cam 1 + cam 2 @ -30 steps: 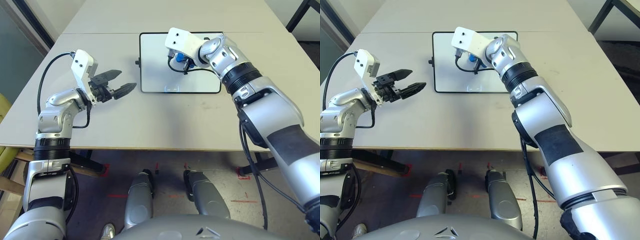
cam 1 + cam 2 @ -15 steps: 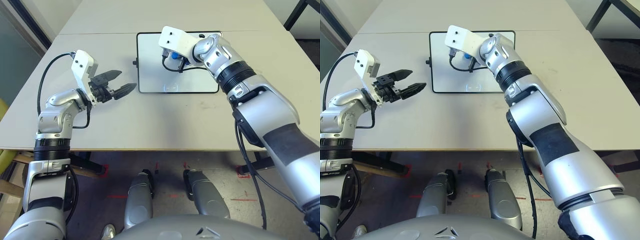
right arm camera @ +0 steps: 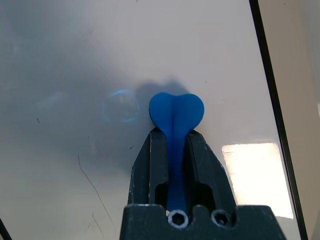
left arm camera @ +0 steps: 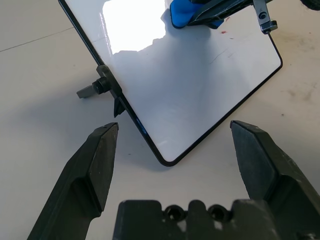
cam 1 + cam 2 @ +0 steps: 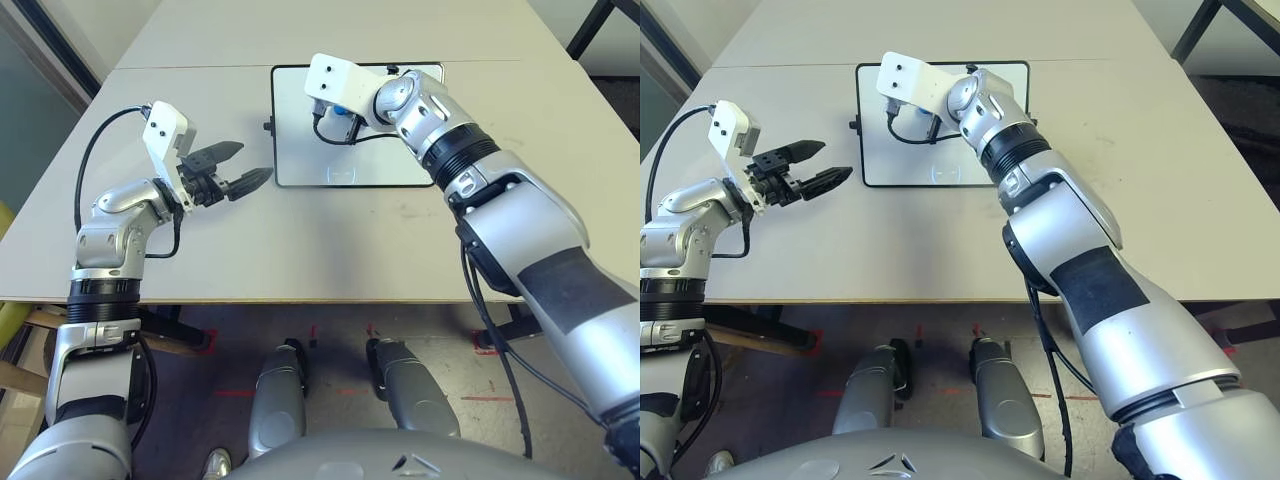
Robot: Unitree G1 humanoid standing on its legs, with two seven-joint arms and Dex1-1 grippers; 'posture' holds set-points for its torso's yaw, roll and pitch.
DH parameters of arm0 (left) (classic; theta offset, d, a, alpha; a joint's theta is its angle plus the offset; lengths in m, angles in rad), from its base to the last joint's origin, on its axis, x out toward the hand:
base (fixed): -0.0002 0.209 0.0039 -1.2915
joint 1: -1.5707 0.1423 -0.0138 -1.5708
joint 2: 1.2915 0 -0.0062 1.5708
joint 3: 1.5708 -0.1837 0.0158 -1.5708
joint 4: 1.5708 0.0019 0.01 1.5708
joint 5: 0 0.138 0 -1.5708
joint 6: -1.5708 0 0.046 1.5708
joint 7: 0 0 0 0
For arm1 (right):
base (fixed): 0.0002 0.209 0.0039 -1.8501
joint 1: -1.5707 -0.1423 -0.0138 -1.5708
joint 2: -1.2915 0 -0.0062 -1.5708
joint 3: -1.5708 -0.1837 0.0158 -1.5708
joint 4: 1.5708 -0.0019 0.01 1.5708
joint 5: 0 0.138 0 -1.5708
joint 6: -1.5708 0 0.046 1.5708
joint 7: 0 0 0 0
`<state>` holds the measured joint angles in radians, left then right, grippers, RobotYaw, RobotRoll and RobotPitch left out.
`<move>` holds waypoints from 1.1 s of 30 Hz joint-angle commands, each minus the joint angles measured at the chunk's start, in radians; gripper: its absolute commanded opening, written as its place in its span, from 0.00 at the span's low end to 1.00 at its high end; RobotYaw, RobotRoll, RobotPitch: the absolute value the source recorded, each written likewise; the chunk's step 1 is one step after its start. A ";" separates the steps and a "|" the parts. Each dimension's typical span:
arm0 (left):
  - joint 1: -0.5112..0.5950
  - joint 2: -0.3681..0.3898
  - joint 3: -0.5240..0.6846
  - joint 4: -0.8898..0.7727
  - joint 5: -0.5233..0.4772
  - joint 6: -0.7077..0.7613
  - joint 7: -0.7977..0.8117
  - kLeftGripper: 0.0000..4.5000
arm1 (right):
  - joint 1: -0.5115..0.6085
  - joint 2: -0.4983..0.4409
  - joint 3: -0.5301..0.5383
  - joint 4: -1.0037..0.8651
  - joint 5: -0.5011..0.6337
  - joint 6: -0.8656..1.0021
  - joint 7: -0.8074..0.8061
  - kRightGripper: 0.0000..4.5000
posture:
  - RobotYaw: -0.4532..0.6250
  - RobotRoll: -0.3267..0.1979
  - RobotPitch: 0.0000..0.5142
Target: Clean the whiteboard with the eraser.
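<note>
The whiteboard (image 5: 300,150) lies flat at the middle of the worktop (image 5: 330,235), bare surface all round it. No lettering is legible anywhere. The right gripper (image 3: 174,131) has its fingers clamped on the blue eraser (image 3: 176,112) over the board's left part. The left gripper (image 5: 240,168) hovers beside the board's left edge, fingers spread and empty.
</note>
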<state>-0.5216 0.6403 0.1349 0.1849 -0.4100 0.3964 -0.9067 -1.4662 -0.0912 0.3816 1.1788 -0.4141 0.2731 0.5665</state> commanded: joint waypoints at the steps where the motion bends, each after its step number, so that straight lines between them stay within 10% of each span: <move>1: 0.013 0.002 -0.001 -0.013 0.005 0.005 0.003 1.00 | -0.007 0.012 -0.004 0.024 0.001 -0.008 -0.004 0.05 | 0.32 0.62 0.36; 33: -0.034 -0.004 -0.020 0.041 0.016 -0.012 -0.017 1.00 | 0.145 -0.152 0.053 -0.118 -0.023 0.063 0.133 0.05 | 0.28 0.62 0.38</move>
<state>-0.5464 0.6383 0.1298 0.2150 -0.4080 0.3897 -0.9148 -1.3634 -0.2251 0.4202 1.0279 -0.4162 0.2899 0.6814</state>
